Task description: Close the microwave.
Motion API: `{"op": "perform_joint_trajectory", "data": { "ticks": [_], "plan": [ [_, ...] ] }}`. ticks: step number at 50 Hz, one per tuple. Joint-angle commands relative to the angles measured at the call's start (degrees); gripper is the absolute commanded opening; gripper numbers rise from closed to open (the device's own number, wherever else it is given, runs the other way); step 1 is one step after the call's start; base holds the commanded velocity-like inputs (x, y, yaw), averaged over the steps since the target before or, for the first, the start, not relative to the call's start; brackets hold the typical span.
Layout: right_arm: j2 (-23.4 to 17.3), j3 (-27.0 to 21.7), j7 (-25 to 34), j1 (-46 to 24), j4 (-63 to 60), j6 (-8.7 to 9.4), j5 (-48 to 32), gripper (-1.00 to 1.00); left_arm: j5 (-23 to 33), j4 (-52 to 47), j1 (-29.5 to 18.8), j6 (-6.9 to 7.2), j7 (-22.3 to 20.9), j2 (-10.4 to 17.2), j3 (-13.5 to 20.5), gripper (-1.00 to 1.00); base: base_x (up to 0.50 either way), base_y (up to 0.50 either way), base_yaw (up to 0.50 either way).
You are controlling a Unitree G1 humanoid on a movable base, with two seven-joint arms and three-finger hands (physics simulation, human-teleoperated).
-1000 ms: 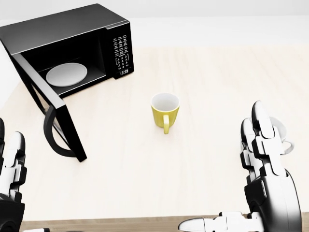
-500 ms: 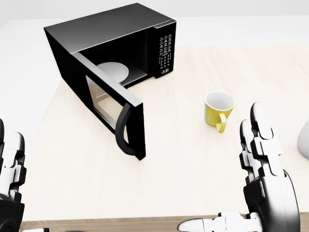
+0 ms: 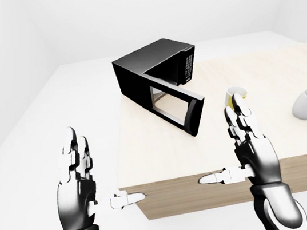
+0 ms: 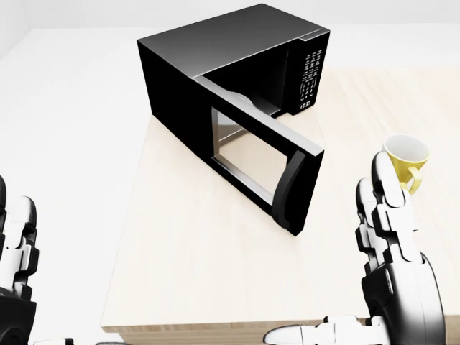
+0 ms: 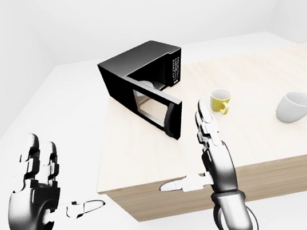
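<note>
The black microwave [image 4: 230, 50] stands at the top of the head view on the wooden table [image 4: 194, 273]. Its door [image 4: 248, 154] hangs wide open, swung out toward the bottom right, with the curved handle [image 4: 291, 190] at its free end. My right hand [image 4: 384, 251] is open, fingers up, at the bottom right, to the right of the door and apart from it. My left hand [image 3: 76, 176] is open too, low at the left, off the table's left edge. Both hands are empty.
A yellow mug [image 5: 219, 100] stands on the table to the right of the door. A white mug [image 5: 294, 106] stands upright further right. The table's left edge [image 4: 126, 237] and near edge border white floor.
The camera has moved left, so the whole picture has shifted right: the microwave now sits centre-top and its door shows its outer face. The hands keep their places in view.
</note>
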Motion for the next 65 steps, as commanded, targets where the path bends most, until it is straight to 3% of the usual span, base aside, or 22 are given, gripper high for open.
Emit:
{"op": "perform_joint_trajectory", "data": {
  "ticks": [1, 21, 22, 24, 50, 57, 65],
  "plan": [
    [-0.15, 0.47, -0.06, 0.16, -0.22, 0.0, 0.03, 1.0, -0.53, 0.05, 0.14, -0.8, 0.0, -0.17, 0.15, 1.0, 0.0, 0.0, 0.0],
    [-0.21, 0.95, -1.0, -0.07, -0.26, 0.0, -0.55, 1.0, -0.26, -0.39, 0.23, -1.1, 0.27, -0.28, 0.31, 1.0, 0.0, 0.0, 0.0],
    [-0.09, 1.1, -0.83, 0.16, -1.36, 0.0, 0.29, 1.0, -1.11, -0.81, -0.23, 0.45, 0.28, -0.29, 0.84, 1.0, 0.5, 0.0, 0.0],
    [-0.19, 1.1, -0.92, 0.13, -1.39, 0.0, 0.41, 1.0, -1.21, -0.95, -0.3, 0.69, 0.2, -0.34, 0.99, 1.0, 0.5, 0.0, 0.0],
    [-0.4, 1.08, -1.1, 0.14, -1.54, 0.0, 0.64, 1.0, -0.8, -1.04, -0.14, 0.61, 0.21, -0.6, 0.91, 1.0, 0.5, 0.0, 0.0],
    [-0.37, 1.0, -0.82, 0.36, -1.17, 0.0, 1.27, 1.0, -1.29, -0.72, 0.03, -0.45, 0.07, -0.63, 1.05, 1.0, 0.36, 0.0, 0.0],
    [-0.42, 1.18, -0.75, 0.53, -1.33, 0.0, 1.18, 1.0, -1.89, -1.05, -0.49, 0.35, -0.21, -0.71, 1.69, 1.0, 0.0, 0.0, 0.0]
  ]
}}
